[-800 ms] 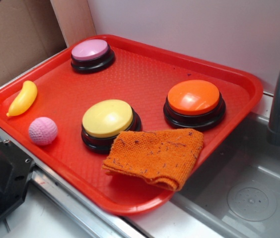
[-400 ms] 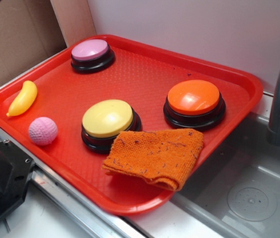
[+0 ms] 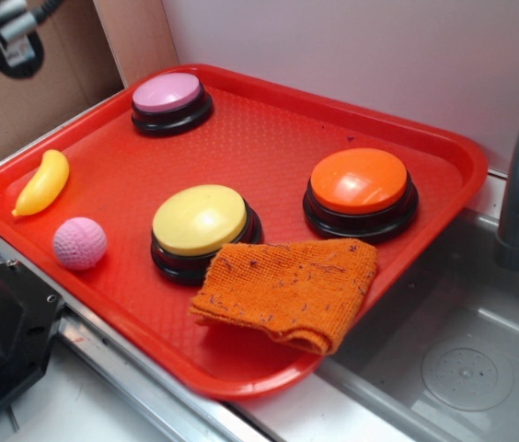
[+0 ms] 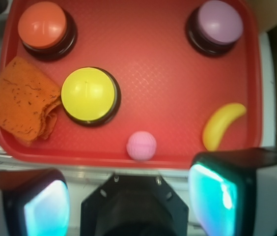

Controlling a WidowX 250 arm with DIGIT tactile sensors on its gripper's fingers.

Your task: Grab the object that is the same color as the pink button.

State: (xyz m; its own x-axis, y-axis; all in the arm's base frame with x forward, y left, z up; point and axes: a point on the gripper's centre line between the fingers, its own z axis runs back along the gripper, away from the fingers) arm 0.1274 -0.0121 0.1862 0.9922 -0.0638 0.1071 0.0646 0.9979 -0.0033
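The black gripper [image 3: 6, 37] hangs high at the upper left of the exterior frame, well clear of the red plastic tray [image 3: 269, 120] — a starting height, I'd judge, chosen so the wrist camera can take in the whole tray at once. In the wrist view its two padded fingers [image 4: 212, 196] fill the bottom corners, standing wide apart with nothing between them; the pincer is empty and spread.

The small pink knitted ball [image 3: 79, 243], the thing to be picked, lies loose near the tray's lower left edge in the exterior view, and at bottom centre of the wrist frame. It matches the round pale-pink push-button on a black base [image 3: 171, 99] at the tray's upper left corner. Just beside the ball, apart from it, lies a yellow toy banana [image 3: 42, 182].

Also on the tray: a yellow-topped button [image 3: 201, 221], an orange-topped button [image 3: 360, 184], and a folded orange woven cloth [image 3: 287, 290] that seems to touch the yellow button's base, though I can't be certain.
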